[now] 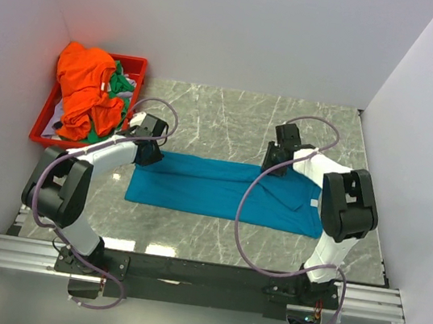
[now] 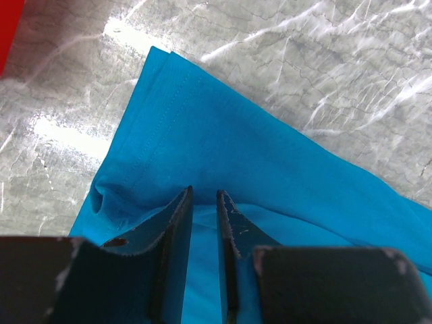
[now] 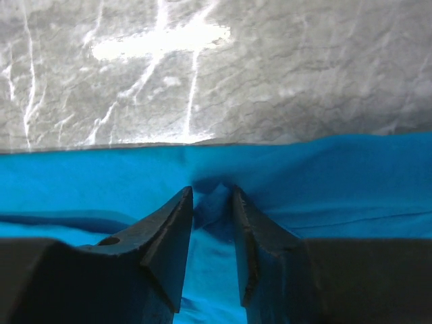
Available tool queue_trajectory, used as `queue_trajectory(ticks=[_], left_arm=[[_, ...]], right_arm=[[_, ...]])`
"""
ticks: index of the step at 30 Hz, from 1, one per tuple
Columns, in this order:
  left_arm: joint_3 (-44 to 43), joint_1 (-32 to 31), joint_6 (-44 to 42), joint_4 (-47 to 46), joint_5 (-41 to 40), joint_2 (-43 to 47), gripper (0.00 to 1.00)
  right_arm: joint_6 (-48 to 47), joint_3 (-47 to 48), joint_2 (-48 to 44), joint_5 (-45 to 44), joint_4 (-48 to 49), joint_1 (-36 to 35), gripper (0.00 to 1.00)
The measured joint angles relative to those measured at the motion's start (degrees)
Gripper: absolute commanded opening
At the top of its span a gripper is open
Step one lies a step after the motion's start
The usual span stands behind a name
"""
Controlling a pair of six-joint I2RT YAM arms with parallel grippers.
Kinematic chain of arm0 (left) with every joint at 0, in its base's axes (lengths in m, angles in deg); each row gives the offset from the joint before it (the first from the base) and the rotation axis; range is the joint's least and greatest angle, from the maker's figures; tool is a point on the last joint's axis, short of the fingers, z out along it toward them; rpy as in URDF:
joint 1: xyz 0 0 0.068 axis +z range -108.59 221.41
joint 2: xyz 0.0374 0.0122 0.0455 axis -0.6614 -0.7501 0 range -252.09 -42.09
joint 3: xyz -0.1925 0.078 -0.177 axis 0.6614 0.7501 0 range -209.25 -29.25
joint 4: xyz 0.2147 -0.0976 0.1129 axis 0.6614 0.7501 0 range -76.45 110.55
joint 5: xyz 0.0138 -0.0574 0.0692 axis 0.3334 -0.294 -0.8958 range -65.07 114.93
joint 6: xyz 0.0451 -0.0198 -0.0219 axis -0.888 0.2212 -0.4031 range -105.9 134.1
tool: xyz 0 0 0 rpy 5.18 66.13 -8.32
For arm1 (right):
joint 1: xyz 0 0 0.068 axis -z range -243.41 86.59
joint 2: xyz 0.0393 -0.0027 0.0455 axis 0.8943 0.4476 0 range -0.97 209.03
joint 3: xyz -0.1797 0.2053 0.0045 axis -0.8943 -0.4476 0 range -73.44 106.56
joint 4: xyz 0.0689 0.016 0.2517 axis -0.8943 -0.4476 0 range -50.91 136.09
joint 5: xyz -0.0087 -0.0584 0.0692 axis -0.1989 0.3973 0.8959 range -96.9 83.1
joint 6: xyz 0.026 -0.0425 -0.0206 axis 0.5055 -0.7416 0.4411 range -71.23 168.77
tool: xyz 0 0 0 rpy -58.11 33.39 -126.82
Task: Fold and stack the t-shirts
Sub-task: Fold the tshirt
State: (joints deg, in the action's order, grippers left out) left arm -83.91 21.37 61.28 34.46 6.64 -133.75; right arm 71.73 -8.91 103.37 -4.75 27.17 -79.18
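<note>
Top external view shows a grey marbled desk (image 1: 231,119) between white walls. A teal-blue t-shirt (image 1: 213,187) lies at the centre of the frame, folded into a long horizontal band, flat on the desk. The left tool (image 1: 150,150) sits at the band's upper left corner. The right tool (image 1: 275,164) sits at its upper edge, right of centre. In the upper left of the frame a red tray (image 1: 41,126) holds a crumpled bright orange t-shirt (image 1: 85,85). A green t-shirt (image 1: 118,86) lies in the tray too, only a patch of it showing at the right side of the orange heap. In the left wrist view, the two dark fingers (image 2: 175,223) stand slightly apart, with teal cloth showing through the narrow slit between them. The shirt's stitched hem runs to a corner at the upper left, and a small pucker sits left of the fingers. In the right wrist view, the fingers (image 3: 172,229) stand apart on the shirt just below its upper edge. A small ridge of cloth rises loosely between their tips, and bare desk fills the upper half.
</note>
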Motion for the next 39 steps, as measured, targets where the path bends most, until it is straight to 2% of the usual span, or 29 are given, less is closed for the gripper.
queue_trajectory(ticks=[5, 10, 21, 29, 35, 39], left_arm=[[0.0, 0.0, 0.0, -0.04, 0.0, 0.0, 0.26], [0.11, 0.0, 0.0, -0.09, 0.02, 0.02, 0.26], [0.9, 0.0, 0.07, -0.52, 0.04, 0.02, 0.27], [1.14, 0.0, 0.17, -0.72, 0.7, 0.46, 0.27], [3.48, 0.0, 0.57, -1.77, 1.49, 4.26, 0.27], [5.79, 0.0, 0.63, -2.75, 1.6, 6.91, 0.29]], right_arm=[[0.09, 0.0, -0.11, -0.28, -0.2, -0.5, 0.14], [0.22, -0.2, -1.99, -0.63, -1.07, -0.5, 0.06], [1.2, -5.4, -12.11, -0.17, -1.36, -0.5, 0.04], [2.51, -12.55, -18.25, 0.22, -1.25, -1.9, 0.04], [4.28, -17.18, -22.05, 0.17, -0.31, -3.43, 0.04], [5.86, -20.46, -24.79, 0.02, 0.87, -4.76, 0.08]])
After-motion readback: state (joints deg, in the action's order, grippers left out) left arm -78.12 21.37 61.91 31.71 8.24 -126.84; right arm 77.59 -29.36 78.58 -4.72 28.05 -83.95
